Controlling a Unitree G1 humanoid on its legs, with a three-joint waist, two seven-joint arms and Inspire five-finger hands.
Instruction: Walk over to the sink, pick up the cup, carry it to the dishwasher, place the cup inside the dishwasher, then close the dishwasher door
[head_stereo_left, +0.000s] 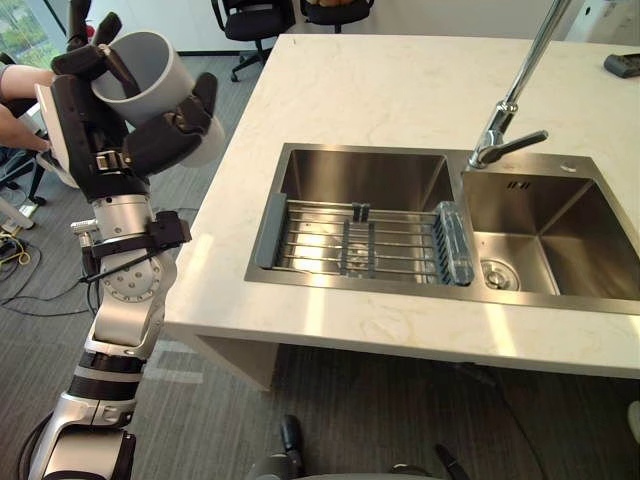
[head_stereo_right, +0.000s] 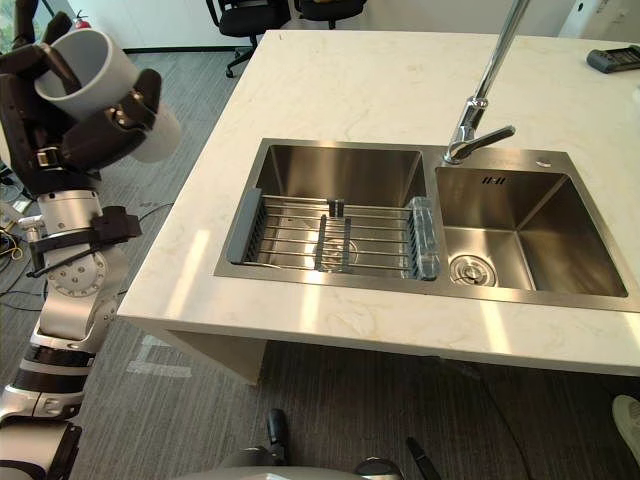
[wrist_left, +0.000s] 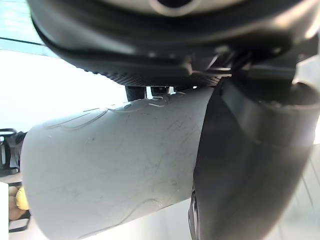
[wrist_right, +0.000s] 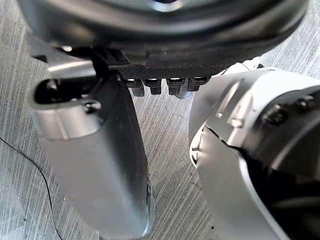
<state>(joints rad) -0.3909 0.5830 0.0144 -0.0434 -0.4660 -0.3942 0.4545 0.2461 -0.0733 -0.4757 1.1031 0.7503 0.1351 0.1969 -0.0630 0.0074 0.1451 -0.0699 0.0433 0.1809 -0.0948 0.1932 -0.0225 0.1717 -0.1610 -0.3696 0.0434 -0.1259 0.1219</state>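
- My left hand (head_stereo_left: 100, 120) is closed around the grey cup (head_stereo_left: 150, 65): the thumb lies across its outer wall and a finger hooks over the rim.
- The cup is raised well to the left of the sink (head_stereo_left: 360, 150), beyond the edge of the countertop (head_stereo_left: 380, 90) and above the carpeted floor. Its mouth tilts up and away from the sink.
- In the left wrist view, the cup's wall (wrist_left: 115, 165) lies right against my palm. It looks smooth, matte and finely scratched.
- I judge it to be light, rigid plastic with thin walls. It should not crush, but the smooth side could slip or twist in my grasp if I squeeze too little.
- It has no handle that I can see, so the best hold is around the middle of the body, with a finger over the rim to stop it rolling.
- It looks empty, so tilting it should spill nothing.
- My right hand (wrist_right: 165, 35) hangs low over the floor. It is open.
- The drying rack (head_stereo_left: 360, 240) lies in the sink's left basin, and the faucet (head_stereo_left: 505, 130) stands behind the divider.
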